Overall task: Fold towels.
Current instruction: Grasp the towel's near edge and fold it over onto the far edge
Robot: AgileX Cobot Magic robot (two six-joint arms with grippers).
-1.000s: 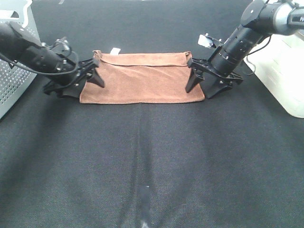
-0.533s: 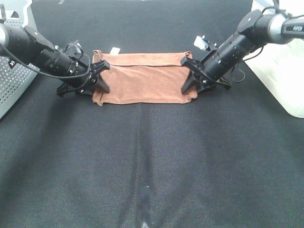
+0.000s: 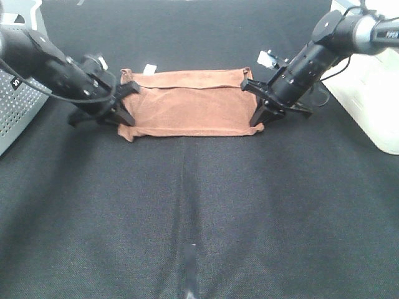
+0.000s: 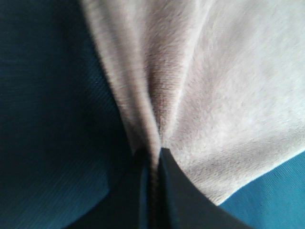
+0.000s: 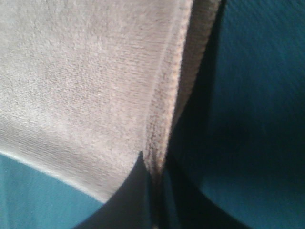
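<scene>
- The towel (image 3: 193,103) lies on the dark mat (image 3: 199,212), in its far middle part, with the long sides running left to right; it is brown, and a fold line runs along it close to the far edge.
- A small white tag (image 3: 150,67) sticks out from the far edge, near the left end.
- The left gripper (image 3: 124,106) sits at the towel's left short edge, its arm coming in low from the left; the jaws are closed on the cloth.
- In the left wrist view the two black fingers (image 4: 169,191) meet with a ridge of towel pinched between them; the cloth fans out from the pinch in soft pleats, with mat showing on either side.
- The right gripper (image 3: 259,107) sits at the right short edge, its arm slanting down from the far right; its jaws are likewise clamped on the cloth.
- In the right wrist view the stitched hem (image 5: 162,109) runs straight into the closed fingertips; the towel spreads flat to one side of the hem and a narrow strip of it lies on the other side.
- The towel puckers a little at each grip; between the two grippers it lies smooth.
- A grey perforated bin (image 3: 15,106) stands at the left border and a white box (image 3: 368,93) at the right; both are clear of the towel.
</scene>
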